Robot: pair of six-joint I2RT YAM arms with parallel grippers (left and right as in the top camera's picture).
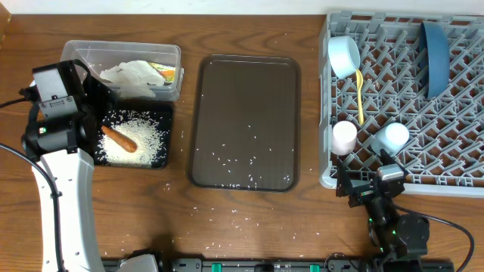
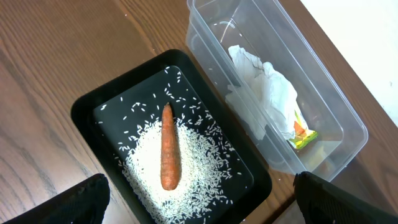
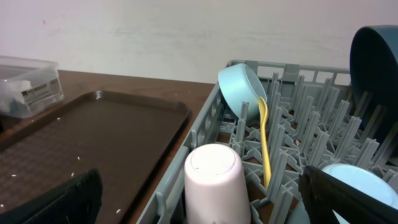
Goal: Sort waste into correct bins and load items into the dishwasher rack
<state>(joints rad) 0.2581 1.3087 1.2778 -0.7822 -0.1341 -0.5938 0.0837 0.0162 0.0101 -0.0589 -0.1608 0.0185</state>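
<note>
- Carrot [image 2: 170, 148] lies on heaped rice in the black tray [image 2: 84, 112]; the napkin [image 2: 264, 87] sits in the clear tub [image 2: 348, 124] just beyond.
- Loose grains [image 1: 227, 157] dot the serving tray [image 1: 249, 64] and the surface [image 1: 181, 219]; I judge a pinch would scatter them.
- Pink cup [image 1: 344, 137] stands at the rack's [image 1: 439, 187] near-left edge; my right tool [image 1: 364, 183], spread and empty, could topple it.
- Left tool [image 2: 199, 210], spread and empty, hangs over the black tray.

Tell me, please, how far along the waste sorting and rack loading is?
Done: napkin and scrap in the clear tub, carrot and most rice in the black tray; plate, bowl, spoon, pink cup and blue cup in the rack. In hand: nothing, left gripper and right gripper are open. Left: stray rice grains on the brown tray and table.
</note>
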